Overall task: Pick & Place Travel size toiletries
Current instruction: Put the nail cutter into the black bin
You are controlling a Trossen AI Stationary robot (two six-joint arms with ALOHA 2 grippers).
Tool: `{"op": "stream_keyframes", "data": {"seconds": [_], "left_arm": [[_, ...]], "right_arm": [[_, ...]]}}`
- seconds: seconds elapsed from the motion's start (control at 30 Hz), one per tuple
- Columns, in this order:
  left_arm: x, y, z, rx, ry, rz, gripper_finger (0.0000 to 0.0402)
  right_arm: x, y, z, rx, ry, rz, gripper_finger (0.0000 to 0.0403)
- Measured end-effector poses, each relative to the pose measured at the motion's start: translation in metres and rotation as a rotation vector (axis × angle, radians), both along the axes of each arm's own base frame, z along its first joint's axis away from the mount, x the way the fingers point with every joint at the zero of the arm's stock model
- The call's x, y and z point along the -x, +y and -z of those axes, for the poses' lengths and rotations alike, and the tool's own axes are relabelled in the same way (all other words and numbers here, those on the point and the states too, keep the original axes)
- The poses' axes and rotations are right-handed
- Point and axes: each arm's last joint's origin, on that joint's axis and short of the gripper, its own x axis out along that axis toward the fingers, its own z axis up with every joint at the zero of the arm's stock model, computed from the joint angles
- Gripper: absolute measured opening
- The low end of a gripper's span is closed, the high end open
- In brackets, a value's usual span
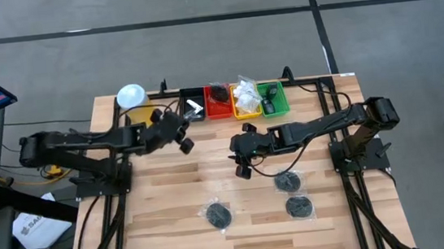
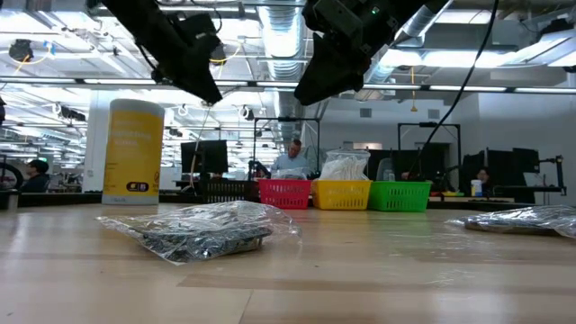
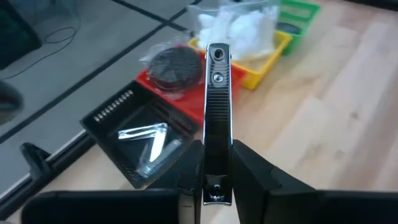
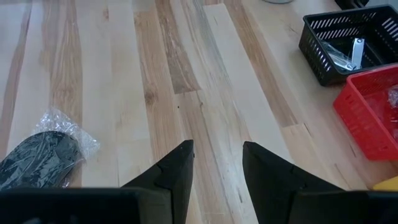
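Observation:
My left gripper (image 3: 217,155) is shut on a thin silver toiletry piece (image 3: 217,93) that looks like a nail clipper. It hangs in the air just near of the black tray (image 1: 193,107). Silver pieces (image 3: 146,140) lie in that tray. A bagged black disc (image 3: 174,65) is in the red tray (image 1: 218,102), and white sachets (image 3: 239,28) are in the yellow tray (image 1: 246,102). My right gripper (image 4: 217,155) stands open above the middle of the table (image 1: 242,165), holding nothing. Three bagged black discs (image 1: 218,215) (image 1: 287,182) (image 1: 299,207) lie on the near part of the table. My left gripper pinches the silver piece by the long sides of its rear part (image 3: 217,168) between its two fingers. The piece lies along the fingers and sticks out well past their tips. The fingers slant down toward the far edge. The piece is lifted clear of the table and trays.
A tall yellow canister with a white lid (image 1: 131,96) stands at the far left, beside the black tray. A green tray (image 1: 273,99) ends the row on the right. People sit in the room behind the table (image 2: 292,157). Bare wood lies between the grippers and the discs.

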Motion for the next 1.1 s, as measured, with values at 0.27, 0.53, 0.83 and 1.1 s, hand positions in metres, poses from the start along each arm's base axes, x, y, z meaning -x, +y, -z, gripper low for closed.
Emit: {"op": "stream_keyframes", "data": {"seconds": [0.27,0.53,0.83,1.1], "left_arm": [[-0.016,0.037,0.020,0.005,0.014,-0.123,0.0048],[-0.029,0.074,0.045,0.027,0.032,-0.195,0.0049],[-0.034,0.102,0.072,0.059,0.065,-0.236,0.0049],[-0.043,0.108,0.082,0.053,0.030,-0.231,0.0049]], "right_arm": [[0.000,0.000,0.000,0.010,0.004,-0.009,0.0129],[0.000,-0.002,0.000,0.017,0.000,-0.010,0.0129],[0.000,-0.002,0.000,0.017,0.004,-0.009,0.0129],[0.000,-0.002,0.000,0.019,0.007,-0.010,0.0129]]}}
